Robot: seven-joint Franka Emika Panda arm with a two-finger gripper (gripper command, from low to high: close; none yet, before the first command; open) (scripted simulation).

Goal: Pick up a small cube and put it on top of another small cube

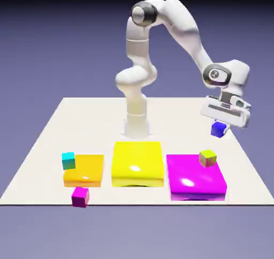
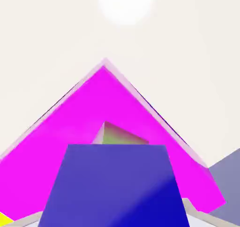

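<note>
The claw grips the small deep-blue cube, matte and sharp-edged, lifted clear of the pale smooth table at the exterior view's right. Near it, lower down, the olive cube sits on the far right part of the glossy magenta slab. The blue cube fills the hand view's bottom.

In the hand view, the blue cube filled the lower middle, ran off the bottom edge, and left both fingertips showing at its sides. It also covered the lower part of the olive cube. The magenta slab was cut off at the left edge. A yellow slab showed only as a corner sliver.
</note>
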